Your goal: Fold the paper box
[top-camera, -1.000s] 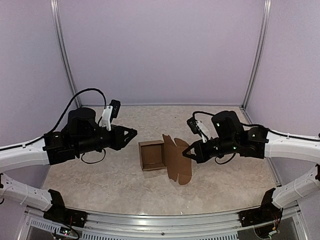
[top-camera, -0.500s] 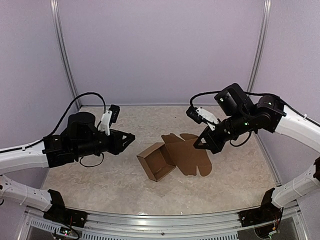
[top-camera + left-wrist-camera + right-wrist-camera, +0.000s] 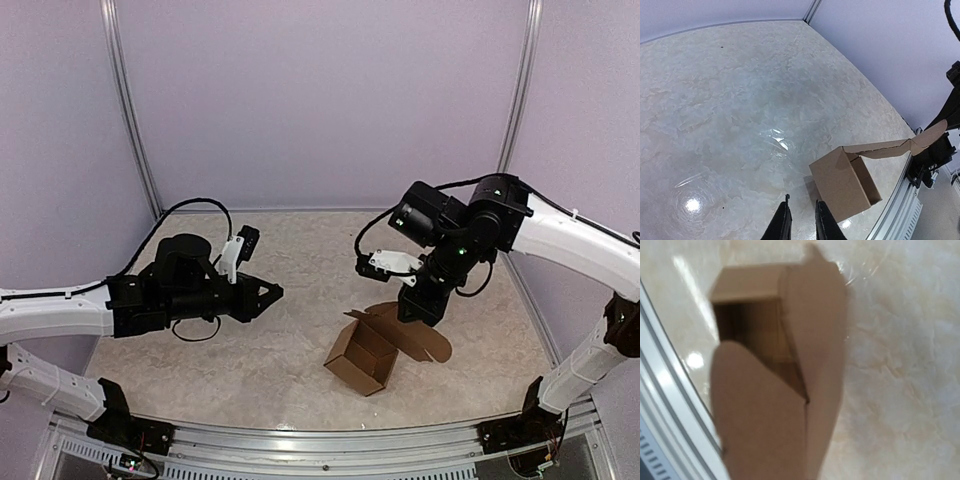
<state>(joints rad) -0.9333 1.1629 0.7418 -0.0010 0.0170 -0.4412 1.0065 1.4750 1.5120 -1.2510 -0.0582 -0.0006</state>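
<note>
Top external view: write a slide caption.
Right hand grips the open flap of a brown cardboard box; left hand hovers apart.

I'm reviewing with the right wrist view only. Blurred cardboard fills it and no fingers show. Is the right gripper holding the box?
Observer: Yes. From above, the right gripper is pinched on the lid flap of the box, holding the flap raised.
Operator: And the left gripper? I can't see it at all.
Observer: The left gripper is off to the box's left, not touching it, with its jaws narrowly apart and empty.
</note>
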